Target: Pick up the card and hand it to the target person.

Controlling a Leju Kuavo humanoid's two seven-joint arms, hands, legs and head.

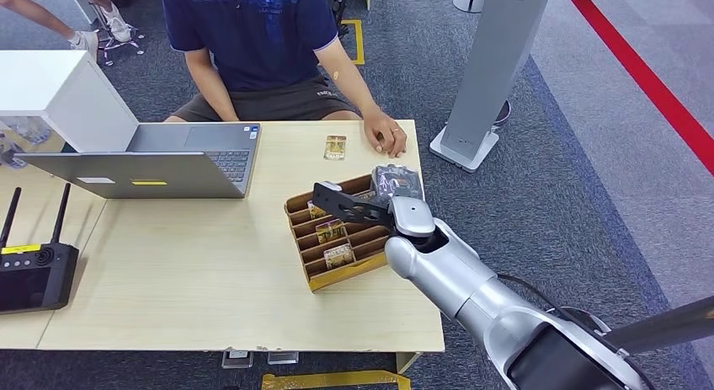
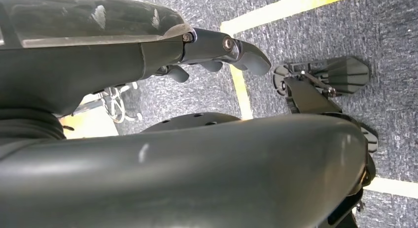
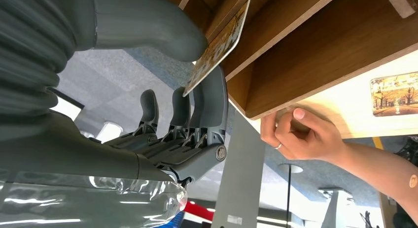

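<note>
Wooden slotted card rack [image 1: 313, 206] stands on the pale wood-grain table [image 1: 202, 272] in the head view, with the silver right arm's hand [image 1: 396, 185] at its far corner; a second picture card [image 1: 335, 147] lies beyond, beside a seated person's hand [image 1: 387, 136]. An open grey laptop [image 1: 160, 161] and a black controller [image 1: 34, 272] sit left. Right wrist view: thumb [image 3: 148, 28] and dark fingers [image 3: 212, 100] pinch a yellow-faced card [image 3: 217, 48] at the rack's edge. Left wrist view: left hand [image 2: 217, 53] hangs over grey carpet, fingers extended, empty.
</note>
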